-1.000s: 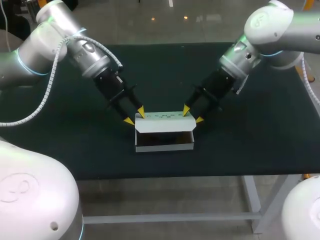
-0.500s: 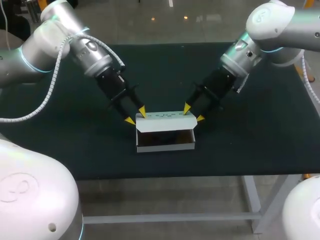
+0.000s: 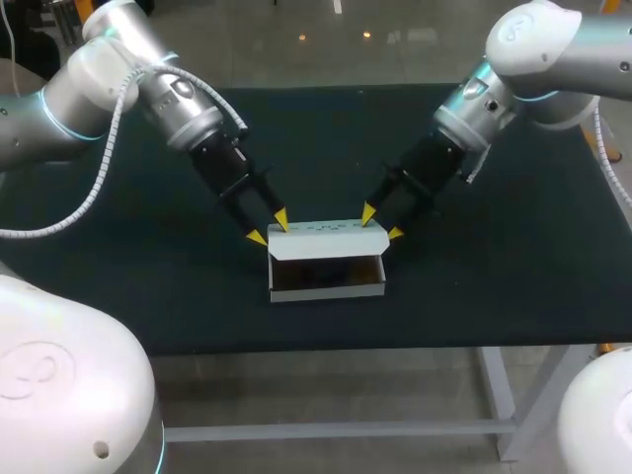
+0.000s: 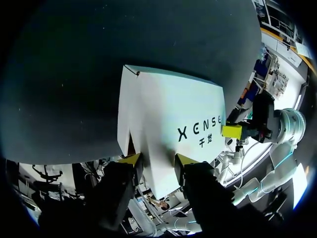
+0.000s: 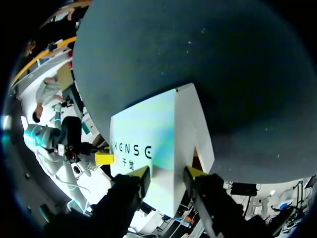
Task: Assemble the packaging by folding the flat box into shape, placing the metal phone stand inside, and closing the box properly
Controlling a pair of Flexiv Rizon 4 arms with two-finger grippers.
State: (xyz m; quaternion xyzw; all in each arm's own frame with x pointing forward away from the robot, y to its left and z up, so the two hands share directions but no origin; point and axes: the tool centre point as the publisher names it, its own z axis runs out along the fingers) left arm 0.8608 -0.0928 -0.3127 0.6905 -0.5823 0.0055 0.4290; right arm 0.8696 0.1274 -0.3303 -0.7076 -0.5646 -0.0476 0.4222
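Box (image 3: 326, 290) of white card lies on the dark table (image 3: 494, 276), about midway between left and right and closer to the near edge than the far one. Its long side runs left to right. The near side stands open and shows a dark hollow behind a low white front wall; what lies in that hollow cannot be made out. Over the hollow slopes the lid (image 3: 326, 240), a broad white panel with a line of dark print along its far edge.

In the right wrist view a crease splits the lid into the printed face and a narrower plain strip. In the left wrist view a small notch is cut into the card at its upper left corner.

At the lid's far left corner sits the left gripper (image 3: 268, 227), with the corner of the card reaching into it. Whether it clamps the card or only sits around it cannot be told. The right gripper (image 3: 381, 223) sits the same way at the far right corner, and its hold cannot be told either. Each wrist view shows the lid stretching ahead of its own gripper to the other arm's gripper at the opposite end.

The left arm (image 3: 148, 84) slants down from the far left with a pale ribbed hose (image 3: 99, 163) looped along it. The right arm (image 3: 523, 59) slants down from the far right, so the two lean in toward the box.
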